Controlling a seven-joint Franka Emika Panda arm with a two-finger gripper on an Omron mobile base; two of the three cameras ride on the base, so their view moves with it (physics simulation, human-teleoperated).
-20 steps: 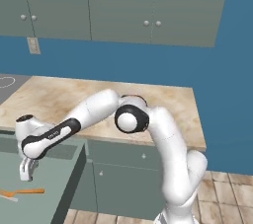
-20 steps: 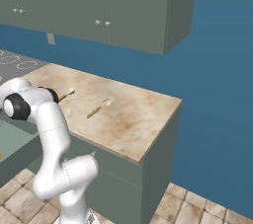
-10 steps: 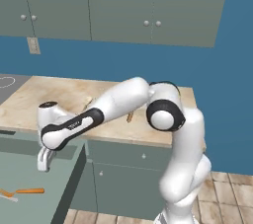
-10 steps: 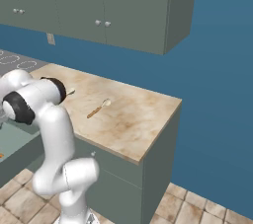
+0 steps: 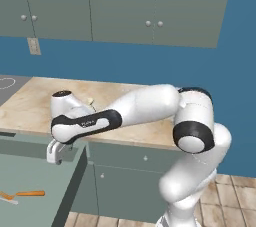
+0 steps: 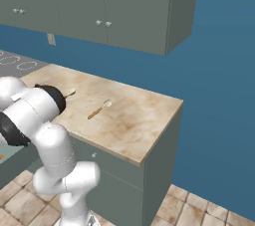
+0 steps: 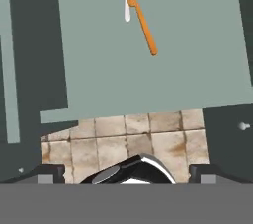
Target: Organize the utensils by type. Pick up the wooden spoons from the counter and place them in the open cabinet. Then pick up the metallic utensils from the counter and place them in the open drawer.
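Gripper point(image 5: 55, 153) is hanging with its jaws spread wide and nothing between them, fingers pointing down just over the right rim of the open drawer point(image 5: 35, 168). You're holding nothing.

Two wooden spoons are lying up on the counter point(image 6: 134, 130) behind the drawer, apart from each other: one point(image 6: 99, 109) out in the open, the other point(image 6: 68, 93) closer in and partly hidden by the arm's elbow. They're probably light, stiff and not fragile. The handles are thin and lying flat on the slab, so you're likely going to get a shallow pinch. Take a handle across its width near the middle; the rounded bowl would probably slip.

Inside the drawer, an orange-handled utensil point(image 7: 143, 23) is lying at its far end with a thin pale one point(image 7: 126, 1) touching it at the head. The pale one is probably the metal piece: slim, hard and likely slick, but I can't tell for sure.

Arm is moving right, away from the inside of the drawer. The upper arm is sweeping low across the counter edge, and the wrist is bending down so the hand camera is looking straight into the drawer. You're facing away from the spoons, so expect a big swing back. The wall cupboard doors point(image 5: 150, 6) above the drawer are looking shut from here.
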